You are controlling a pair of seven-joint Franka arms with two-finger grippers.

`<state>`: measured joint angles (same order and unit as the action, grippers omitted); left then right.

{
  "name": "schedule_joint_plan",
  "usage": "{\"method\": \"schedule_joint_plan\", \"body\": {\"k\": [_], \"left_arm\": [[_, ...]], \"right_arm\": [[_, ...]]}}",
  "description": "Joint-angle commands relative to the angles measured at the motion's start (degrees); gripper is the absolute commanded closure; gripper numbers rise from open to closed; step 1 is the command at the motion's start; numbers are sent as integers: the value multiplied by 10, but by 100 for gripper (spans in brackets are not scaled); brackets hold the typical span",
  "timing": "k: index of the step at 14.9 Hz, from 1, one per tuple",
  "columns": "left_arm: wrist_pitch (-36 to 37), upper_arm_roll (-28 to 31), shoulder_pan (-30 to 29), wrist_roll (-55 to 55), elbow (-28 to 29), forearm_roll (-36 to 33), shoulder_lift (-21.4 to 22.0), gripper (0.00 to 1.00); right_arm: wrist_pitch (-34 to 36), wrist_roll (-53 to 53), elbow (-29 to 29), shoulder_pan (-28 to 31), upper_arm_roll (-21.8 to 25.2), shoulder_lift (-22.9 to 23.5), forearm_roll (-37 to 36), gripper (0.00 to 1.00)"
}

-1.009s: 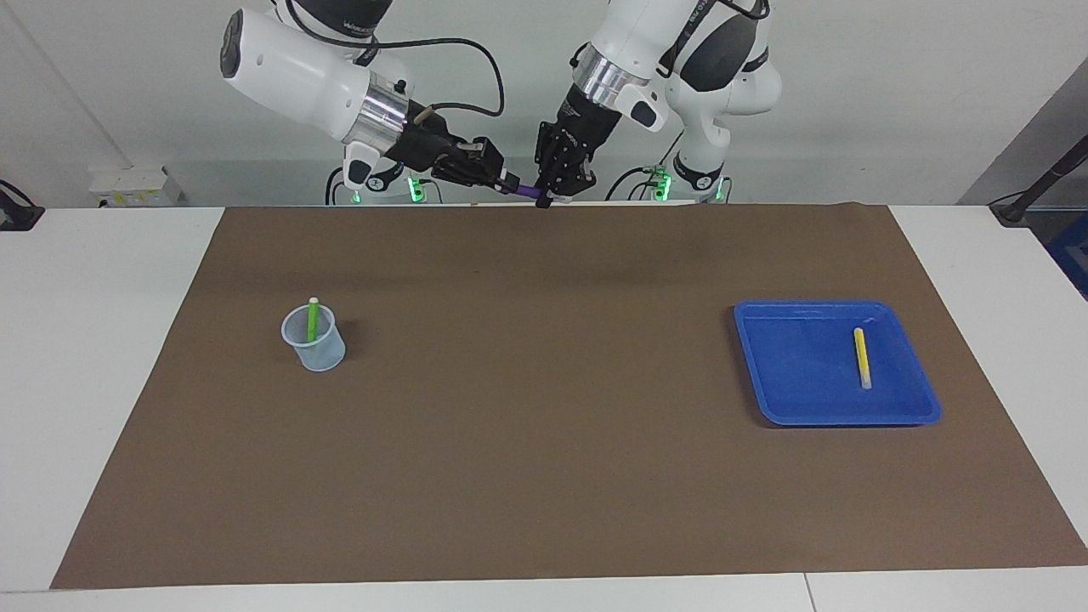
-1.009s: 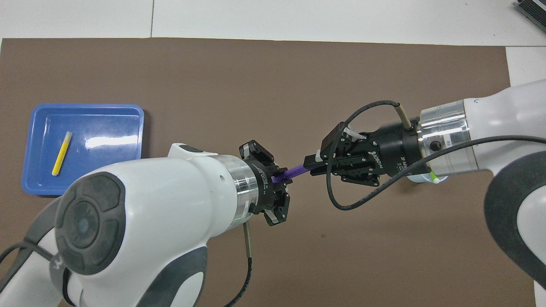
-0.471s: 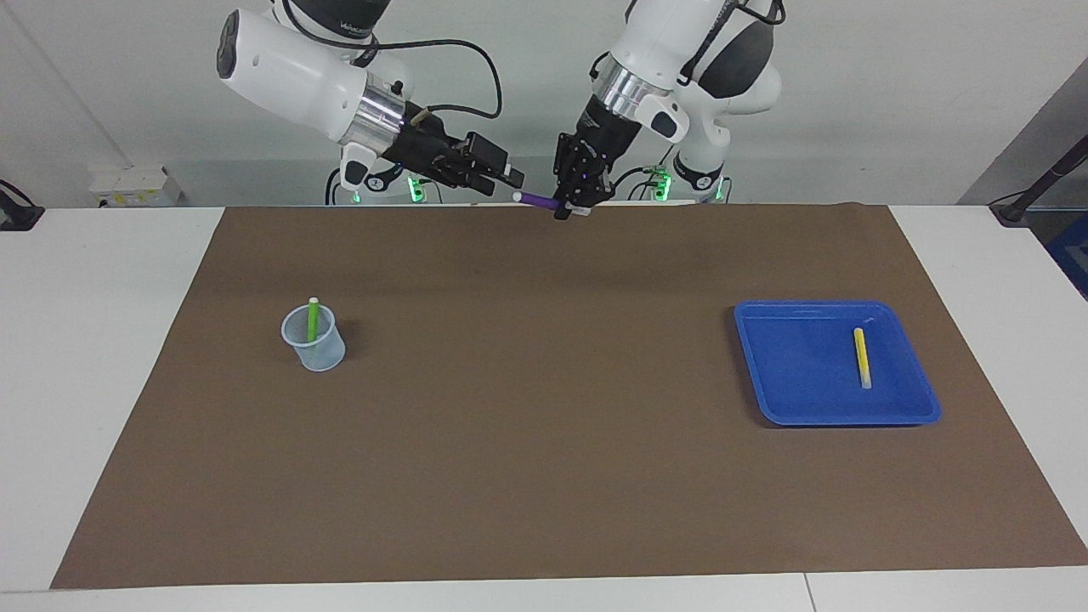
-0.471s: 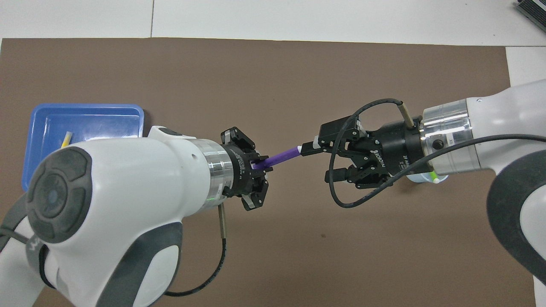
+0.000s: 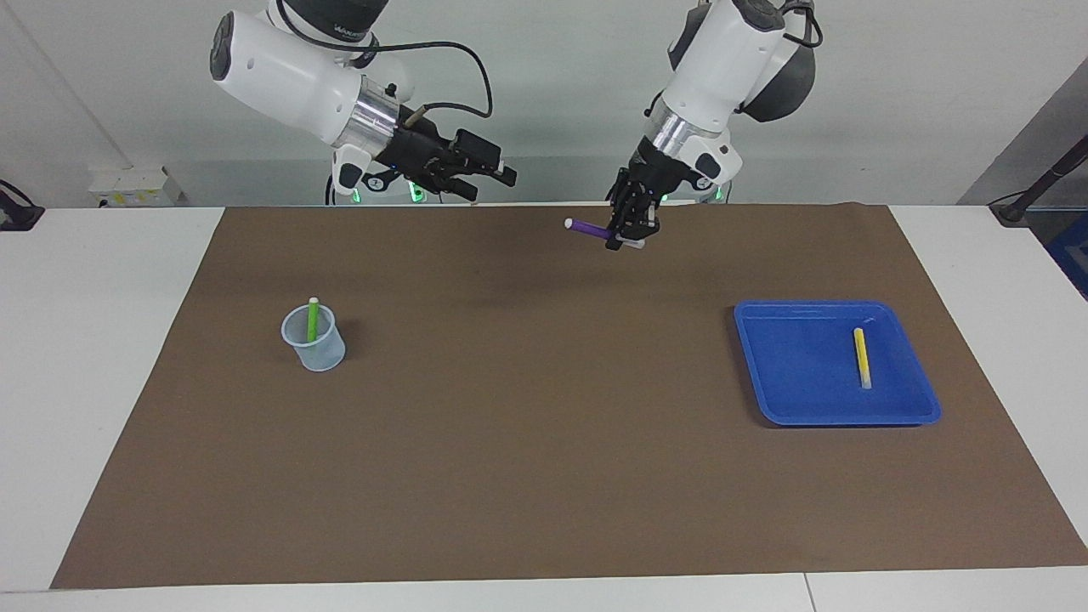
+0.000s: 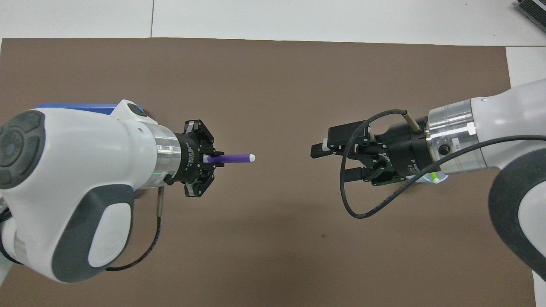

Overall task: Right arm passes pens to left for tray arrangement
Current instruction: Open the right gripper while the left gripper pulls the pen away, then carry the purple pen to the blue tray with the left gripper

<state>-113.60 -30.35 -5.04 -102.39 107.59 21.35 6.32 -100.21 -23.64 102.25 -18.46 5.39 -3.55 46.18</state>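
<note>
My left gripper point(image 5: 626, 238) is shut on the purple pen point(image 5: 588, 228) and holds it level, up in the air over the mat near the robots' edge. In the overhead view this gripper point(image 6: 212, 158) grips the pen point(image 6: 234, 158) by one end, white tip pointing at the right gripper. My right gripper point(image 5: 493, 185) is open and empty in the air, apart from the pen; it also shows in the overhead view point(image 6: 330, 164). The blue tray point(image 5: 799, 365) holds the yellow pen point(image 5: 862, 357). The green pen point(image 5: 312, 319) stands in a cup.
The translucent cup point(image 5: 316, 344) stands on the brown mat point(image 5: 544, 442) toward the right arm's end. In the overhead view the left arm covers most of the tray point(image 6: 76, 105), and the right wrist covers part of the cup, with its edge and the green pen's tip point(image 6: 434, 176) showing.
The right gripper opened and let go of the purple pen. The left gripper carried the pen away toward the tray's end of the table. The two grippers are now well apart.
</note>
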Motion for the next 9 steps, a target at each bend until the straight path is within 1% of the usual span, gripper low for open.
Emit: {"method": "schedule_joint_plan", "body": {"k": [1, 3, 5, 6, 7, 8, 9], "left_arm": [[45, 57, -12, 178, 49, 1, 44, 100], [77, 110, -12, 308, 78, 2, 61, 100], [129, 145, -13, 436, 70, -1, 62, 100], [144, 159, -13, 483, 66, -3, 61, 100], [146, 166, -18, 522, 66, -14, 61, 100], [146, 169, -35, 559, 66, -38, 61, 100], [145, 169, -48, 598, 66, -47, 59, 100]], "right_arm": [[10, 66, 10, 8, -2, -10, -70, 0], [10, 111, 11, 8, -2, -10, -138, 0], [12, 150, 12, 8, -2, -11, -202, 0], [12, 173, 12, 8, -2, -11, -240, 0], [12, 191, 13, 9, -1, -11, -271, 0], [12, 201, 14, 11, -1, -15, -292, 0], [15, 209, 19, 12, -1, -15, -310, 0]]}}
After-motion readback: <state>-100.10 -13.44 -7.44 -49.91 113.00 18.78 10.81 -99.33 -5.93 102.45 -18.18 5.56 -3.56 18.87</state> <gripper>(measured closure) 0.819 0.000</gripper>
